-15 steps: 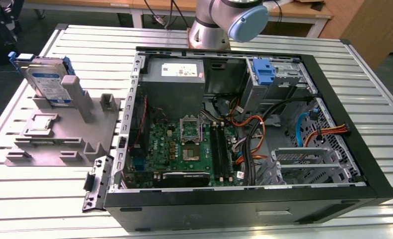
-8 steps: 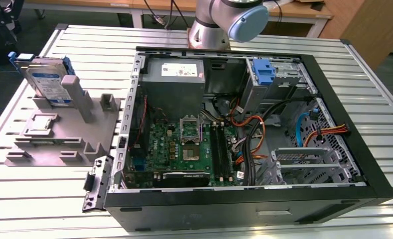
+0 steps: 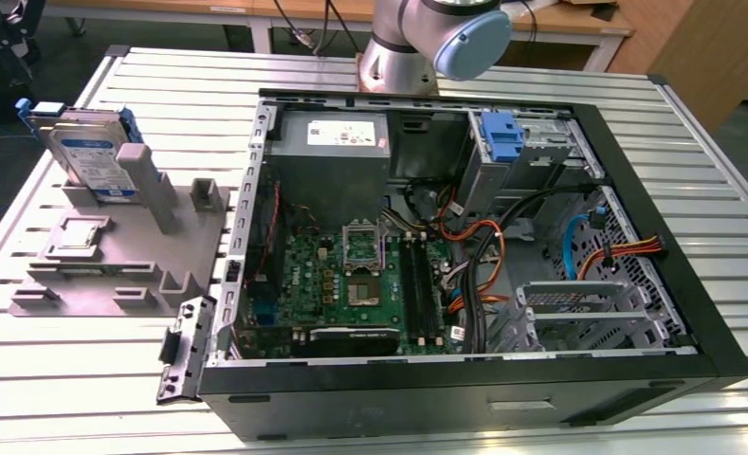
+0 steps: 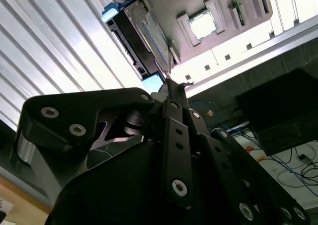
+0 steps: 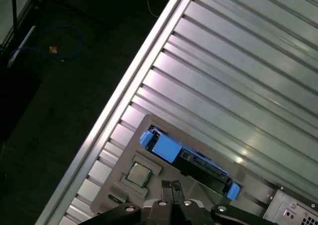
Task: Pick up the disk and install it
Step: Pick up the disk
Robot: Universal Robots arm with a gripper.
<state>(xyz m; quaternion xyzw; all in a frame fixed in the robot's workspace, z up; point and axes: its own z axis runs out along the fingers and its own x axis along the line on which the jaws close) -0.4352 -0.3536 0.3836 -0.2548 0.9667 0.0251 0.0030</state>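
Shows the disk (image 3: 89, 156) standing on edge in a slot at the far end of the grey fixture (image 3: 108, 275), toward the exterior view's left. Frames it in a blue carrier, with the white-and-blue label facing outward in the exterior view. Sets the fixture flat on the slatted table (image 3: 158, 76), just beside the open case (image 3: 715, 360). Includes a square chip (image 3: 81, 232) lying in a recess of the fixture, near the disk.

Looks down, in both wrist views, on the disk (image 5: 189, 158) from above, edge-on, with the chip (image 5: 138, 174) beside it. Presents the gripper (image 5: 171, 185) with its two fingertips drawn together and nothing held between them, apart from the disk and above the fixture. Repeats the same closed, empty gripper (image 4: 171, 83) in the second wrist view, its tips pointing toward the disk (image 4: 144, 36).

Places the arm (image 3: 437, 38) at the far edge of the table, behind the case. Reveals inside the case a power supply (image 3: 336, 142), a green motherboard (image 3: 348, 275) and a drive bay (image 3: 525, 142) with a blue carrier in it.
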